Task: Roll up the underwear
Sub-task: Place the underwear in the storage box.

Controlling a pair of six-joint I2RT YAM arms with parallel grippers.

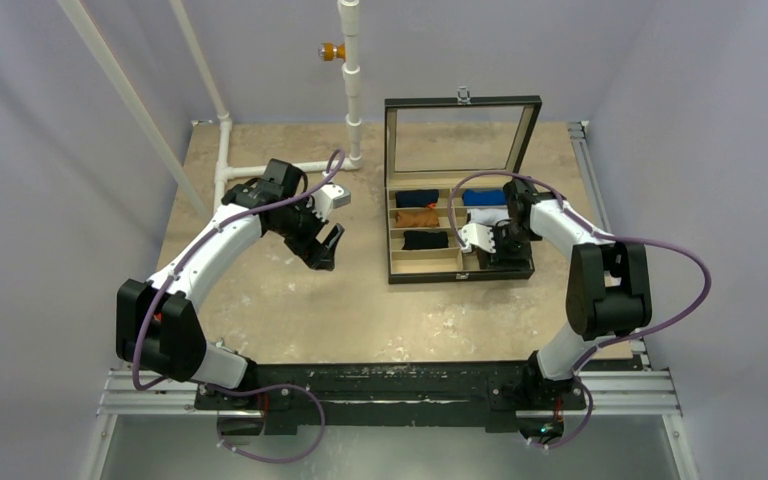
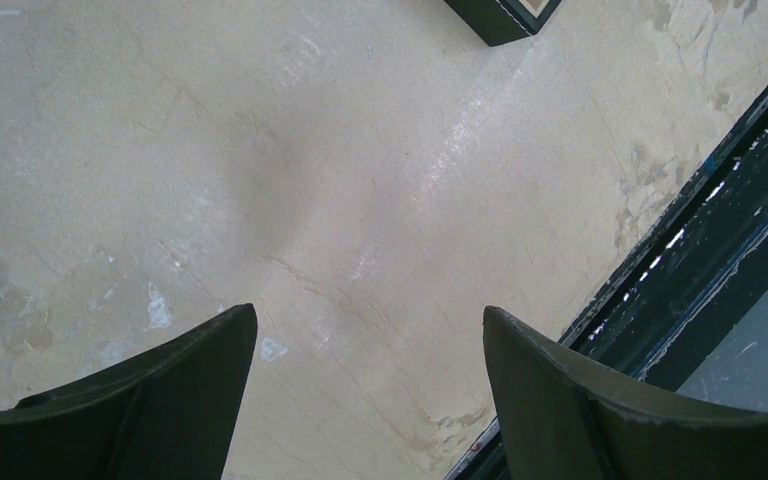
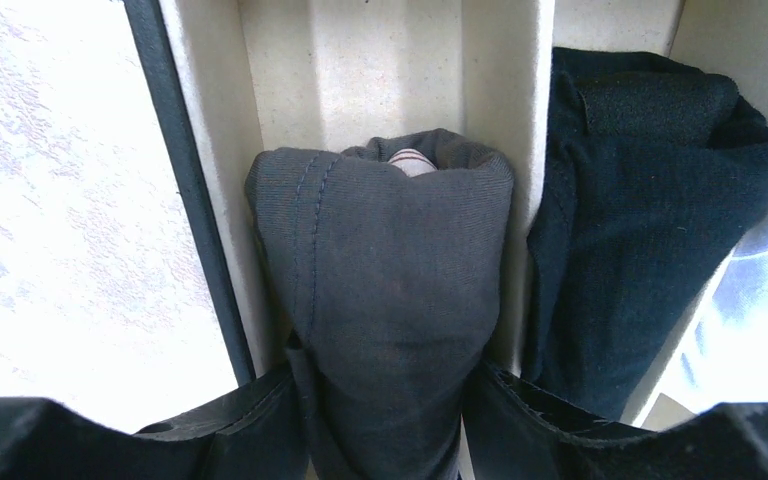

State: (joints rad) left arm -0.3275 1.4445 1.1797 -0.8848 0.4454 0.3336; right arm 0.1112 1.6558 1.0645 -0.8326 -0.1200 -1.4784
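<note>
The underwear [image 3: 390,270] is a dark grey roll with a pale waistband end showing at its far tip. It lies in a narrow cream compartment of the open box [image 1: 460,278]. My right gripper [image 3: 385,365] has one finger pressed into each side of the roll's near end, and the fabric is narrower there. In the top view the right gripper [image 1: 505,245] reaches down into the box's near right part and covers the roll. My left gripper [image 1: 328,250] hangs open over bare table left of the box, with nothing between its fingers [image 2: 210,380].
A black roll [image 3: 640,220] fills the compartment just behind the underwear. The box also holds navy [image 1: 417,198], orange [image 1: 417,217], black [image 1: 425,240], blue [image 1: 483,197] and white [image 1: 490,215] rolls, and its glass lid [image 1: 460,135] stands upright. White pipes [image 1: 352,90] rise at the table's back.
</note>
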